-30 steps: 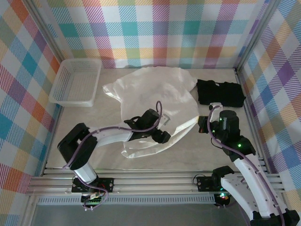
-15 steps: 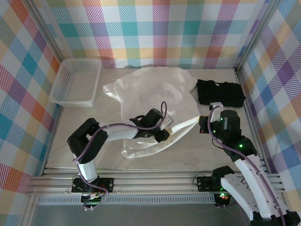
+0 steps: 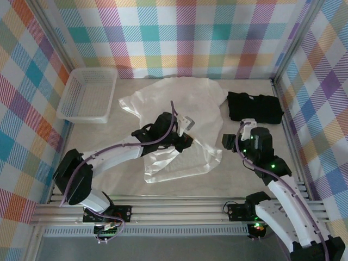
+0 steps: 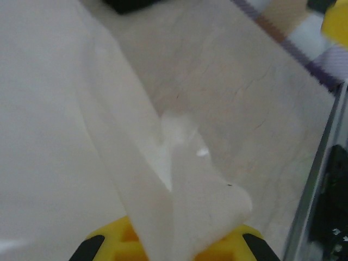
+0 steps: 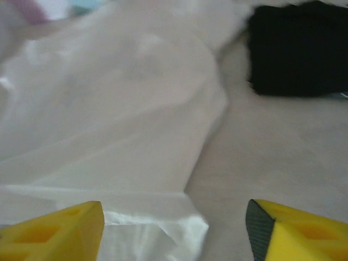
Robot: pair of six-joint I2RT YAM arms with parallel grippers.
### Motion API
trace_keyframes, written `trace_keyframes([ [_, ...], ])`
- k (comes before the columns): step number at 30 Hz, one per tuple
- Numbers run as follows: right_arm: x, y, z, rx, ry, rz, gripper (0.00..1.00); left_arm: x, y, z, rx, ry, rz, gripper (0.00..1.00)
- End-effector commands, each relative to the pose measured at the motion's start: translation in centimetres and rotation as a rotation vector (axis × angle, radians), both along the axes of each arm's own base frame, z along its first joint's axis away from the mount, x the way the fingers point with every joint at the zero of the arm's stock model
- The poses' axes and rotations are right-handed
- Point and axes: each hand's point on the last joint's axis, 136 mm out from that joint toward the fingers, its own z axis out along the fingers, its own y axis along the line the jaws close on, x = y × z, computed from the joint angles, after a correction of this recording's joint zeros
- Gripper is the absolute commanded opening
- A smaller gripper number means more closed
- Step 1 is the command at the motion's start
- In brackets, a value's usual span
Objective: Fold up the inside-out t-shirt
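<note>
While my left gripper (image 4: 171, 247) pinches a fold of the inside-out t-shirt (image 3: 187, 100), I see my right gripper (image 5: 174, 225) spread apart at its right edge.

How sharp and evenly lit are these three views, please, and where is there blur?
Top external: sharp and evenly lit, the t-shirt clear. Left wrist: its cloth near the lens is soft, with a small bright glint mid-frame. Right wrist: hazy throughout, the black garment smeared at its edges.
</note>
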Motion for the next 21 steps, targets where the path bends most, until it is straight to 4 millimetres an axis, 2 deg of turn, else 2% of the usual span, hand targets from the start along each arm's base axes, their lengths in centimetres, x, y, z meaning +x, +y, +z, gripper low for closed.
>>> trace_keyframes([
  [1,-1.6,6.5,2.7,0.072,-0.174,0.333,0.69,0.0,1.1,2.3,0.004,0.035,0.055,0.00],
  [3,-3.3,9.6,1.2,0.028,-0.232,0.459,0.68,0.2,1.7,2.6,0.040,0.044,0.083,0.00],
  [6,-5.0,13.0,-1.3,-0.030,-0.342,0.576,0.64,0.3,1.8,3.3,0.049,0.054,0.082,0.00],
  [10,-5.2,15.8,-4.5,-0.088,-0.408,0.640,0.55,0.6,2.0,4.0,0.064,0.065,0.095,0.00],
  [17,0.1,19.4,-8.4,-0.203,-0.467,0.578,0.52,-0.1,2.2,6.3,0.030,0.076,0.075,0.00],
  [21,3.2,20.5,-10.5,-0.290,-0.513,0.512,0.48,-0.9,2.5,8.3,-0.003,0.064,0.061,0.00],
])
